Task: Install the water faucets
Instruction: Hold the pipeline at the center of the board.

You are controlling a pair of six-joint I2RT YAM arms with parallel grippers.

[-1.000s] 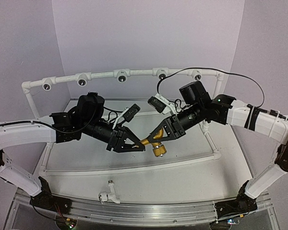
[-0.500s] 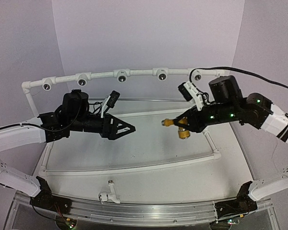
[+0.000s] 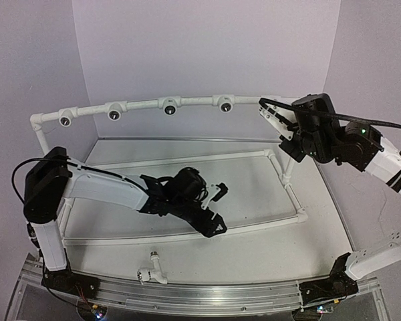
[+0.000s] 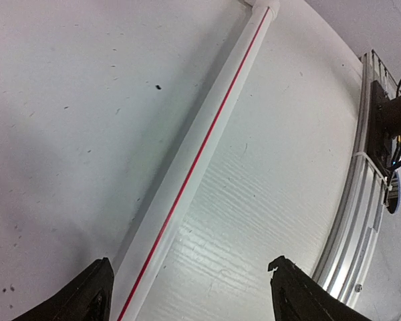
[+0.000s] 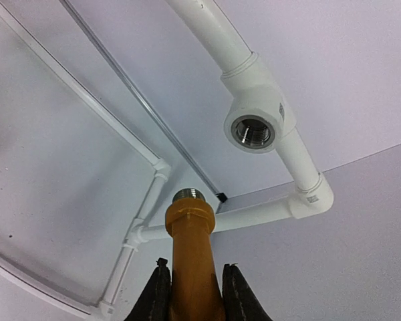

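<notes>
Right wrist view: orange faucet (image 5: 189,227) pinched in right jaws, threaded end near far pipe socket (image 5: 252,131).
Left jaws: spread, above near frame pipe (image 4: 187,180).
White faucet (image 3: 152,271): lying on surface, near edge, left of centre.

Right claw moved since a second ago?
Yes. The right claw, holding the yellow tap, went from mid-table up and right to the end socket on the pipe frame.
</notes>
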